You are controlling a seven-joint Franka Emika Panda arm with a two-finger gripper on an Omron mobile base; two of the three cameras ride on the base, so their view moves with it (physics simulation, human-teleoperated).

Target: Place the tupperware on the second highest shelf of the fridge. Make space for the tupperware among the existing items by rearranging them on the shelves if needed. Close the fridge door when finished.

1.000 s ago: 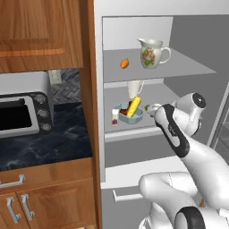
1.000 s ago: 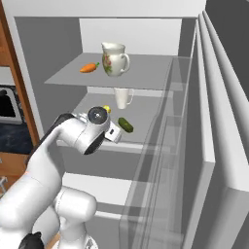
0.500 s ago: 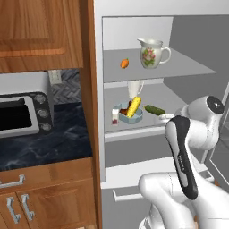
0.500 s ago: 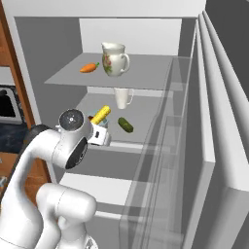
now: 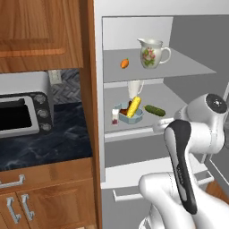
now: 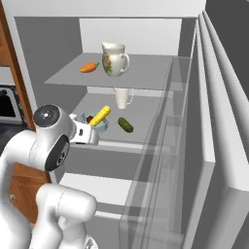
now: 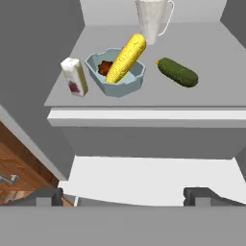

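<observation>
Sitting on the flat light grey second highest shelf [image 7: 211, 93] of the open silver-grey fridge [image 5: 197, 40] is the pale blue tupperware tub [image 7: 116, 73], with a yellow corn cob [image 7: 126, 57] lying across it and something dark red inside. Beside the tub on one side stands the tiny white bottle with a red band [image 7: 75, 77]; on the other side lies the dark green cucumber [image 7: 177, 72], and behind the tub stands the pale translucent mug [image 7: 153, 17]. Above the tub, on the top shelf, are the white floral jug [image 5: 153, 53] and the small orange vegetable [image 5: 125, 63]. The tool [image 7: 125, 196] hangs in front of the tub's shelf, jaws wide apart and empty. Placement looks finished, so the step in hand seems to be backing out. Next, the arm likely needs to clear the opening and swing the tall grey fridge door [image 6: 219, 160] shut.
</observation>
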